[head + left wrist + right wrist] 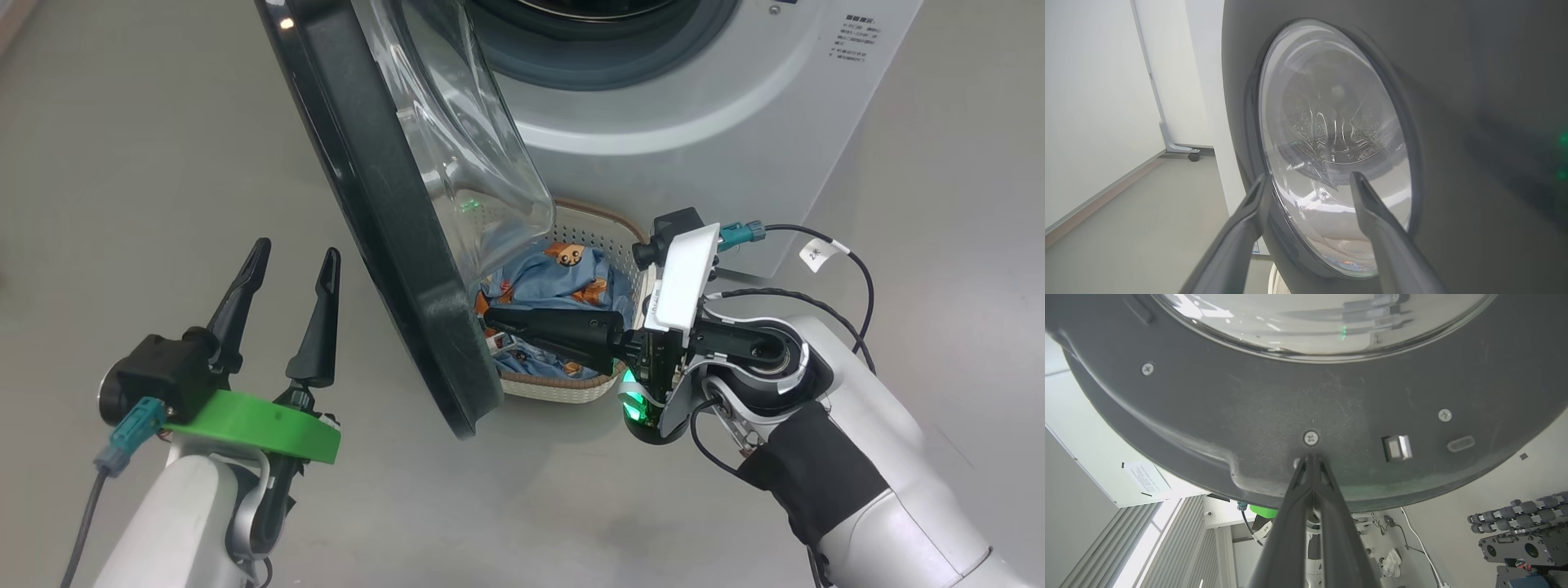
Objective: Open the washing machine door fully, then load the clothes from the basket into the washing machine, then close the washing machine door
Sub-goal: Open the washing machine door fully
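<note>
Above the basket (563, 392) of clothes (555, 273), the right gripper (490, 317), fingers together, touches the door (392, 245) on its inner rim, by a screw (1311, 437) in its wrist view. Left gripper (295, 251), spread, hangs outside the door.

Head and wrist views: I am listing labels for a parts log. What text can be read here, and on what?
Nothing reads clearly enough to quote.
The printed lines on the washing machine front: too small.
The white cable tag by the right wrist: two characters, blurred.
The paper sheet in the right wrist view: print too small.
</note>
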Controlling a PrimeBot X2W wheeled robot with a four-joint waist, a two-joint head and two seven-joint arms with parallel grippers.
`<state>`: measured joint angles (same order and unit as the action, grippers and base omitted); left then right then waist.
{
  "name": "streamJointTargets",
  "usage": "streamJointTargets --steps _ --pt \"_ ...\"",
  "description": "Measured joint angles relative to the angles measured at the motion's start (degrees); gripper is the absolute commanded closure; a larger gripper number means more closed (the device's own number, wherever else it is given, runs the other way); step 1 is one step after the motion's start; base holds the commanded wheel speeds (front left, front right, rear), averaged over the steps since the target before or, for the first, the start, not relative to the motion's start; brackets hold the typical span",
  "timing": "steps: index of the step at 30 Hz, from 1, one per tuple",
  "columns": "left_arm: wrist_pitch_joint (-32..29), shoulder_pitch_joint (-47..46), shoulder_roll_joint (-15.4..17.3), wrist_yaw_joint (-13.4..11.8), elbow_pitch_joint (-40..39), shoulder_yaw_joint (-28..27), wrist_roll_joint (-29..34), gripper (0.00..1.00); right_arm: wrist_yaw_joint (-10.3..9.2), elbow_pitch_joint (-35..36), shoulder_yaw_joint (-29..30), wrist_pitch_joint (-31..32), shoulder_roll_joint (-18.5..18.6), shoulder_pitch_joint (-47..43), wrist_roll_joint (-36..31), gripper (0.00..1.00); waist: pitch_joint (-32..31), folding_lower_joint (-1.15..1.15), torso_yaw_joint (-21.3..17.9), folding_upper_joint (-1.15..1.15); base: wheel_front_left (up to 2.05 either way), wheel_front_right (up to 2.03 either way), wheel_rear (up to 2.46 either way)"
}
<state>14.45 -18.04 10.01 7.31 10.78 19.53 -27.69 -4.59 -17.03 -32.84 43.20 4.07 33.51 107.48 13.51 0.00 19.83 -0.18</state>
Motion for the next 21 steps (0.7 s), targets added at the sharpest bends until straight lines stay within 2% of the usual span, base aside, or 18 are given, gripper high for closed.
streamJointTargets --steps 15,21 --pt "0.0 2.46 1.03 0.0 1.04 -3.37 0.0 0.0 3.01 -1.25 0.66 -5.35 -0.18 -2.09 2.22 1.0 -2.82 0.0 -2.65 0.0 0.0 0.0 0.0" --pt "0.0 3.76 1.46 0.01 1.41 -4.27 0.02 0.0 3.64 -1.75 0.91 -6.54 -0.27 -3.5 2.45 1.0 -3.97 0.0 -3.95 0.0 0.0 0.0 0.0"
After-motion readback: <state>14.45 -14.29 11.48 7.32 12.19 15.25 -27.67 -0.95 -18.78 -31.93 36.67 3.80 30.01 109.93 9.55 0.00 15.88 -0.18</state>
